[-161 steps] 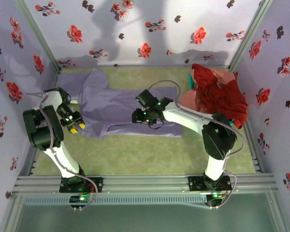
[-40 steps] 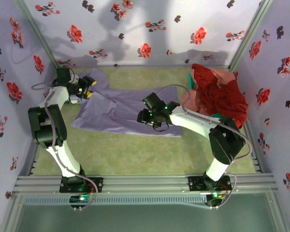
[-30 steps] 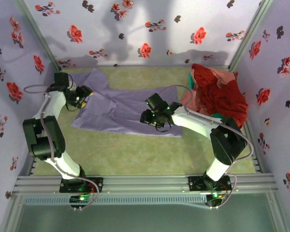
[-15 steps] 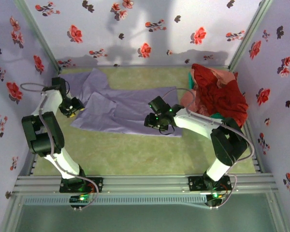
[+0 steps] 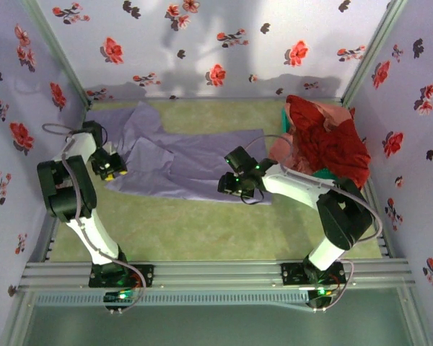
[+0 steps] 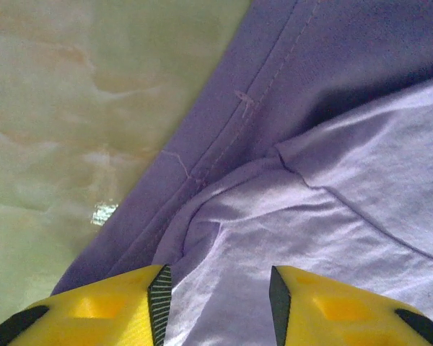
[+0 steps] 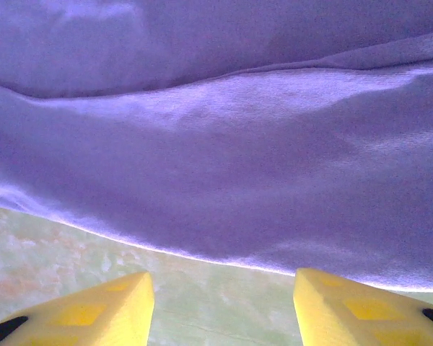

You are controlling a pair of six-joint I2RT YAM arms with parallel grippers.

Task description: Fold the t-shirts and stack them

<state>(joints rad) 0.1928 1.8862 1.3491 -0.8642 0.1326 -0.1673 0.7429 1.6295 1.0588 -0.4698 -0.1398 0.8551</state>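
1. Left gripper (image 5: 110,167) has come away from the far-left sleeve of the lavender t-shirt (image 5: 187,162). Over the last second it has dropped to the shirt's left edge, towards its near-left corner.
2. Its jaws have narrowed during that move but are not clamped. The left wrist view shows the gripper (image 6: 216,288) with a gap between its yellow fingers (image 6: 115,310). A folded layer of the shirt (image 6: 332,216) lies under that gap, loose and not pinched.
3. Right gripper (image 5: 238,186) has slid along the shirt's near hem towards its near-right corner. It (image 7: 224,288) stands wide and released, holding nothing. The hem of the shirt (image 7: 216,144) runs just ahead of the fingertips, with green mat (image 7: 202,288) showing between them.
4. My reading is that both tools are lining up on the near edge for the next fold. The left looks closer to taking a grip than the right.
5. That shirt lies spread and partly doubled over on the mat (image 5: 202,223), not yet a tidy packet. Red and pink shirts (image 5: 325,140) sit heaped to its right, untouched, so most of the task remains.
6. Left arm is bent sharply back on itself at the shirt's left, wrist pointing down. Right arm reaches in low from the shirt's near-right side, forearm stretched out and wrist tipped down over the hem.
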